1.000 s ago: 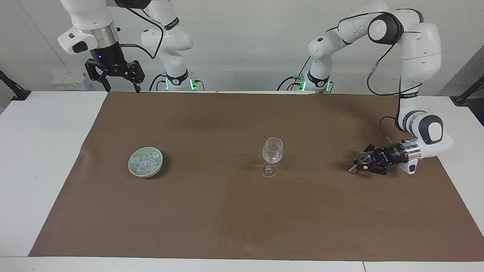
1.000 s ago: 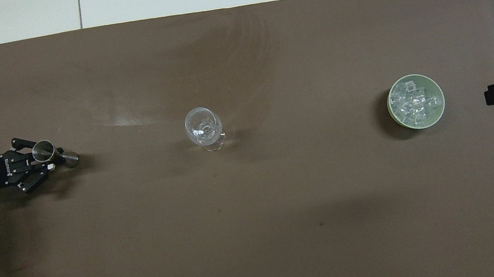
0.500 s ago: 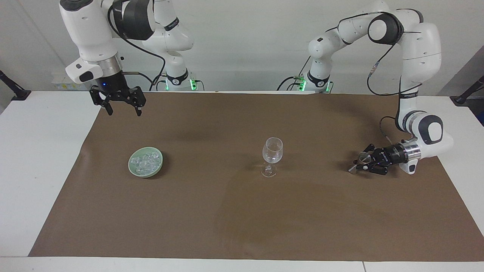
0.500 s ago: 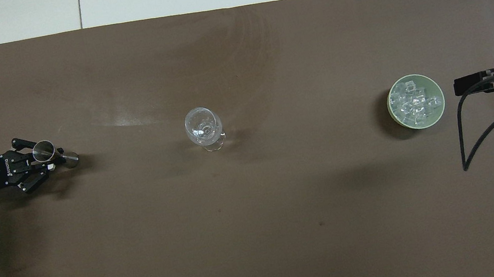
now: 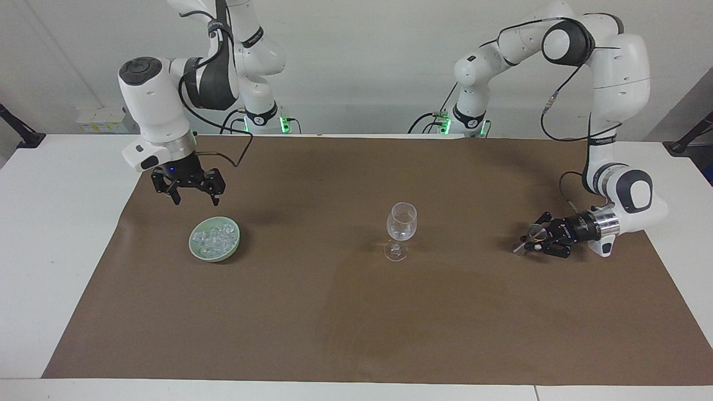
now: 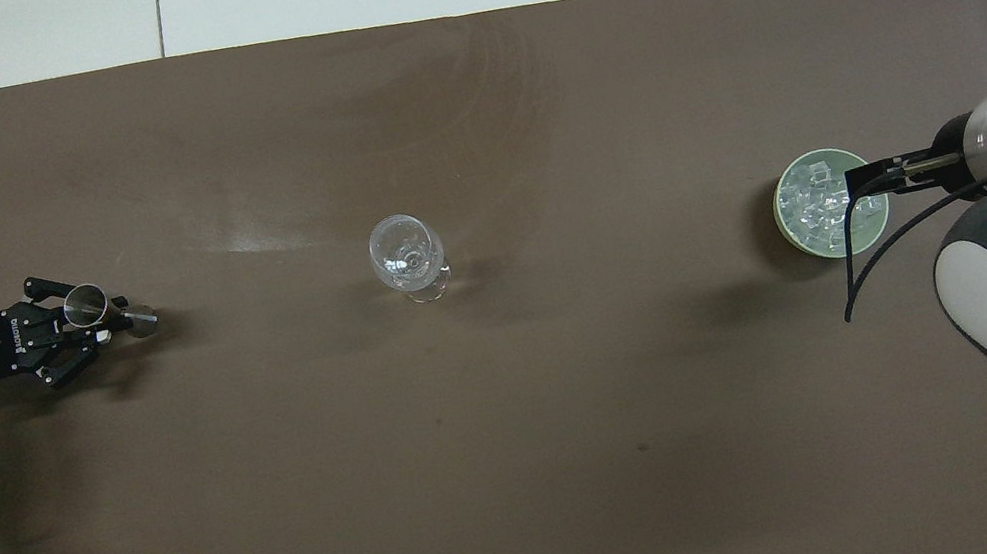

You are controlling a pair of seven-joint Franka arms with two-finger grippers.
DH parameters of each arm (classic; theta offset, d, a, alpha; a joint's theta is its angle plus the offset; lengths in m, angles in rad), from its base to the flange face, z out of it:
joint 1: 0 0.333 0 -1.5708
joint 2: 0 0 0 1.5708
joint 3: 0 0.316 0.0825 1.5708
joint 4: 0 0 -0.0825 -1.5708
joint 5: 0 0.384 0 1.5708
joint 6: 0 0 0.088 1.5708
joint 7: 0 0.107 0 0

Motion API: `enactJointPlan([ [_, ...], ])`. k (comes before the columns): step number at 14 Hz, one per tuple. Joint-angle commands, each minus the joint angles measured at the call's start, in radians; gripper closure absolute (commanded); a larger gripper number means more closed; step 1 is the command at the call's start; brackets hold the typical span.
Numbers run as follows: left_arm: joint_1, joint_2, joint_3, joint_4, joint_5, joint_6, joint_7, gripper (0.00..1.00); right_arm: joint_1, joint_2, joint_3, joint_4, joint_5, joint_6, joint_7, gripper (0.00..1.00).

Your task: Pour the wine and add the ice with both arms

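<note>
The right gripper (image 5: 192, 195), fingers wide, hangs well above the ice (image 5: 215, 237); the left gripper (image 5: 532, 240) grips a metal cup (image 6: 88, 303).

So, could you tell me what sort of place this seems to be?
Probably a robotics lab bench staged as a drinks station: two white arms bolted at a white table, a brown mat carrying a wine glass and a bowl of ice.

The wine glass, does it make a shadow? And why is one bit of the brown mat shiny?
Overhead view: a pale streak of glare lies on the brown mat, farther from the robots than the wine glass, whose shadow is only faint. Facing view: the green bowl casts a darker shadow on the mat beside it.
</note>
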Motion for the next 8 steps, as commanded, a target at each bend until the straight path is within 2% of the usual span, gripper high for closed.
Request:
enactJointPlan([
  [1, 0.002, 0.022, 0.002, 0.033, 0.021, -0.014, -0.013, 0.58, -0.017, 0.018, 0.005, -0.023, -0.013, 0.041, -0.025, 0.00],
  [3, 0.003, 0.022, 0.002, 0.033, 0.021, -0.014, -0.013, 0.42, -0.017, 0.028, 0.005, -0.032, -0.013, 0.065, -0.025, 0.00],
  [6, 0.003, 0.022, 0.002, 0.034, 0.021, -0.014, -0.016, 0.07, -0.017, 0.042, 0.005, -0.052, -0.011, 0.110, -0.023, 0.00],
  [7, 0.003, 0.022, 0.002, 0.037, 0.021, -0.017, -0.016, 0.00, -0.017, 0.050, 0.005, -0.061, -0.011, 0.117, -0.023, 0.00],
  [8, 0.006, 0.022, 0.002, 0.040, 0.023, -0.023, -0.019, 0.00, -0.018, 0.064, 0.005, -0.067, -0.011, 0.119, -0.025, 0.00],
])
